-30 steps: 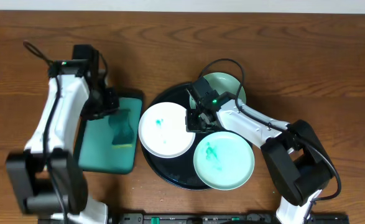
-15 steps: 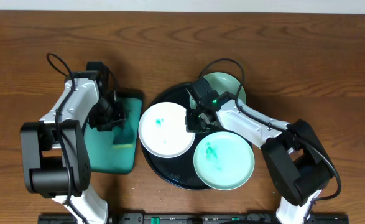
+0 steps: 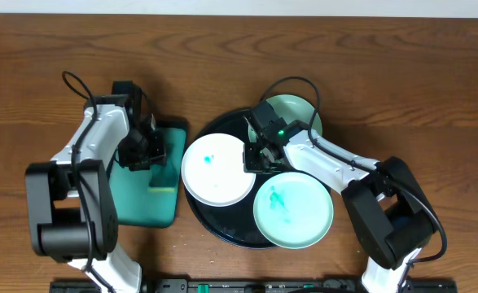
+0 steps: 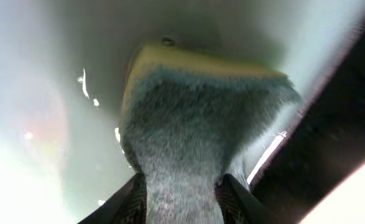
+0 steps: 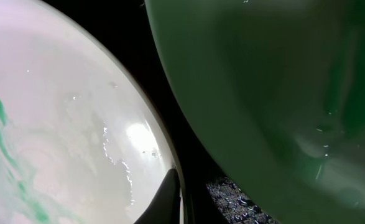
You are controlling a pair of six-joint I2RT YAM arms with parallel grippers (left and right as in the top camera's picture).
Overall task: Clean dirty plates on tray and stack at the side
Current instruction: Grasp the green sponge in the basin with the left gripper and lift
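nearest, the front green plate (image 3: 293, 213) lies on the right front of the tray (image 3: 222, 228), with a teal smear across its middle. just to its left, the white plate (image 3: 217, 169) sits on the tray's left side and reaches the left rim; it carries a smaller teal smear. the right gripper (image 3: 253, 160) is low on the tray between the plates, at the white plate's right edge, with jaws closed. whether they pinch that edge cannot be told. left of the tray, the left gripper (image 3: 147, 153) stands over the teal tray (image 3: 137, 203), its fingers part open over a sponge (image 4: 194, 124) that flares out beyond them. farthest, the rear green plate (image 3: 300, 110) lies at the tray's back right, part hidden. the table (image 3: 434, 98) is brown wood.
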